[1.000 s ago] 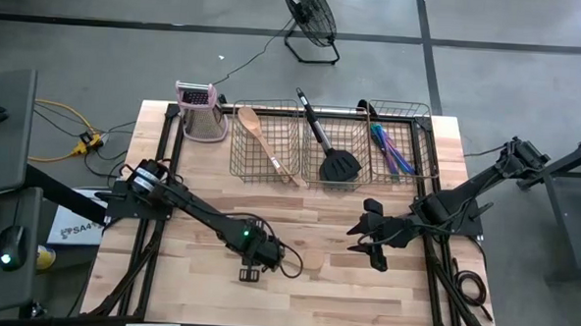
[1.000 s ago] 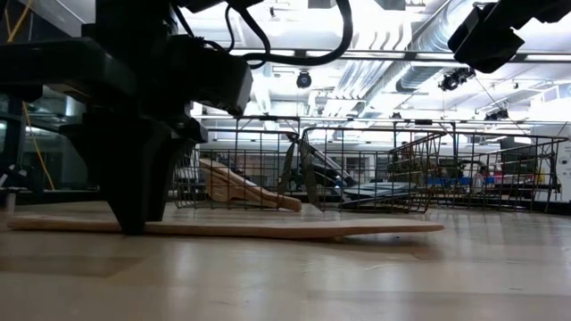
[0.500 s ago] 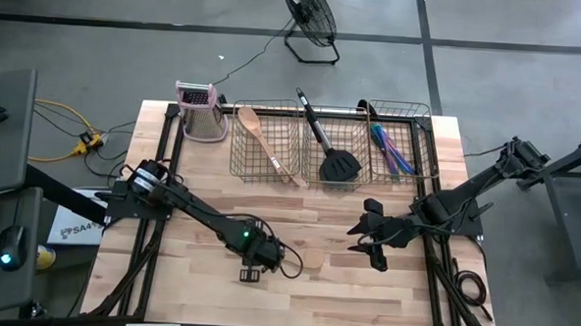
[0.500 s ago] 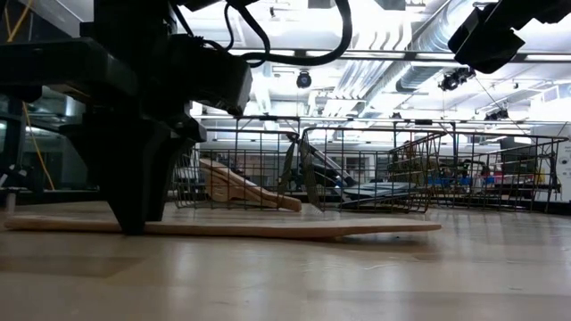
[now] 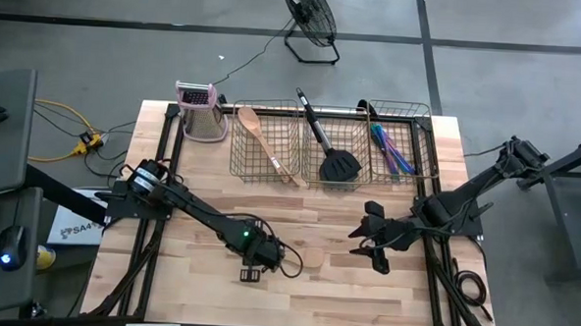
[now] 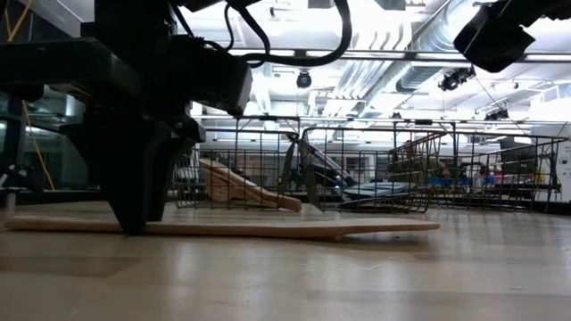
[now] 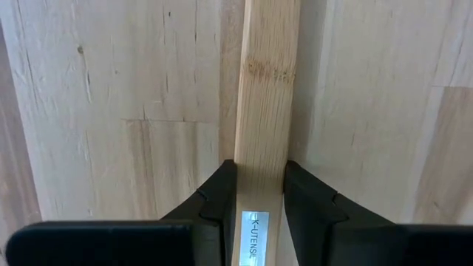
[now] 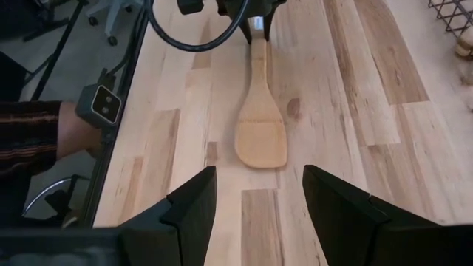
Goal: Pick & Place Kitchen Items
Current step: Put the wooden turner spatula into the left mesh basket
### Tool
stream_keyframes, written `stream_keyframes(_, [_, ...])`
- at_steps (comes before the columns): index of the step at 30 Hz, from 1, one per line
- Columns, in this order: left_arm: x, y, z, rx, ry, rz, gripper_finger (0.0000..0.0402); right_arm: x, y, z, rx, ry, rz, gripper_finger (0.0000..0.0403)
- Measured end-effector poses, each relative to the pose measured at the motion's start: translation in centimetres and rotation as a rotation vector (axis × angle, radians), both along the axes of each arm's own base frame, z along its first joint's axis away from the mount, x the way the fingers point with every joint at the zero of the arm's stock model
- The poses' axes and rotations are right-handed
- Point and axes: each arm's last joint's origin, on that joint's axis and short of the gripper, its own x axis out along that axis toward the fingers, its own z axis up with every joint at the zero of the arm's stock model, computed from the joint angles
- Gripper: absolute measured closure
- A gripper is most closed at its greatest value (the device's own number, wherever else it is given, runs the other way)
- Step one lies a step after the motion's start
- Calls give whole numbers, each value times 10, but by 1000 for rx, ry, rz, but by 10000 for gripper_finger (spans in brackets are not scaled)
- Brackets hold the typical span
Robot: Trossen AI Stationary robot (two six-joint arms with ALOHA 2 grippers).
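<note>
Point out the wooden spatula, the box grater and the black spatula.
wooden spatula (image 8: 261, 140): right wrist view, on its blade.
box grater (image 5: 202, 121): high view, on its metal body.
black spatula (image 5: 339, 167): high view, on its head.

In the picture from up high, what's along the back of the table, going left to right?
Box grater → wooden spoon in its basket → black spatula in the middle basket → blue-purple cutlery in the last basket.

Workshop hall, exposed ducts (image 6: 419, 76) (concrete floor (image 5: 79, 65))
</note>
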Motion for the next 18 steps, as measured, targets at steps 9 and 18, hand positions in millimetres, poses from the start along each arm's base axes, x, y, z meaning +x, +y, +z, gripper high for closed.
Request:
stream_keyframes(9, [-1,1,12,-12,-38,14,318,-1,2,0,-1,0,7,208])
stream_keyframes(18, [-8,4,23,-6,-26,41,321,-1,1,0,-2,0,6,208])
